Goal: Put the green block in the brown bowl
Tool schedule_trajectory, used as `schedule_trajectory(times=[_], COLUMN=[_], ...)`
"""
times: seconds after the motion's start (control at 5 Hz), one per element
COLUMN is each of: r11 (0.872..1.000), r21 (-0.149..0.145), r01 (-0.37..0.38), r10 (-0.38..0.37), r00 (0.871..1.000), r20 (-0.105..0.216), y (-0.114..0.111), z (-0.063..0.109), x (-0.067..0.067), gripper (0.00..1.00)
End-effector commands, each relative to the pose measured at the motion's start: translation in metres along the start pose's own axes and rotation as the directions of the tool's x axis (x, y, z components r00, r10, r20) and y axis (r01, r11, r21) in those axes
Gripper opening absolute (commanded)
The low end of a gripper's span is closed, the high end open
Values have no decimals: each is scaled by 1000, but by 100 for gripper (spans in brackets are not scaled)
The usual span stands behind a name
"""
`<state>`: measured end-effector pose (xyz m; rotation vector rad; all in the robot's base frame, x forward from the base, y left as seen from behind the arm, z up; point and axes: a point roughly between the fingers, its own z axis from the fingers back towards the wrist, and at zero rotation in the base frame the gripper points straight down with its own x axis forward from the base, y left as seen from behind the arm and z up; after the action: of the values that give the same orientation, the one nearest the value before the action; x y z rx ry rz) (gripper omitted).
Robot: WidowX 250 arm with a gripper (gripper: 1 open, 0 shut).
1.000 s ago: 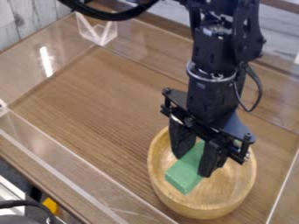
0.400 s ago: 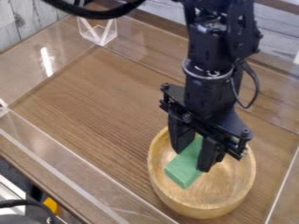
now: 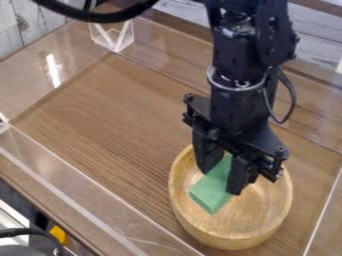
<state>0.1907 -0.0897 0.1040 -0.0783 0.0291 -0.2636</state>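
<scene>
The brown bowl [image 3: 271, 226] sits on the wooden table at the lower right, its thick light rim showing around the arm. My gripper [image 3: 227, 178] points straight down over the bowl's inside. Its two black fingers [image 3: 206, 166] are shut on the upper part of the green block [image 3: 214, 191]. The block hangs tilted inside the bowl's rim, its lower end close to the bowl's floor. Whether it touches the floor I cannot tell. The black arm hides the bowl's far rim.
Clear plastic walls [image 3: 27, 150] run along the wooden table's [image 3: 120, 110] left and front edges. A small clear stand [image 3: 112, 36] is at the back left. A black cable [image 3: 287, 100] loops to the right of the arm.
</scene>
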Motion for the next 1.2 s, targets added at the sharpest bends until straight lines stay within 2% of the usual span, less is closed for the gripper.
schedule_trajectory(times=[0.0, 1.0], r11=[1000, 999], r21=[-5, -9], r01=[-2, -45], r10=[2, 45], r00=[1000, 999], r20=[29, 2], y=[-2, 0], z=[4, -14], x=[3, 5], gripper=[0, 0])
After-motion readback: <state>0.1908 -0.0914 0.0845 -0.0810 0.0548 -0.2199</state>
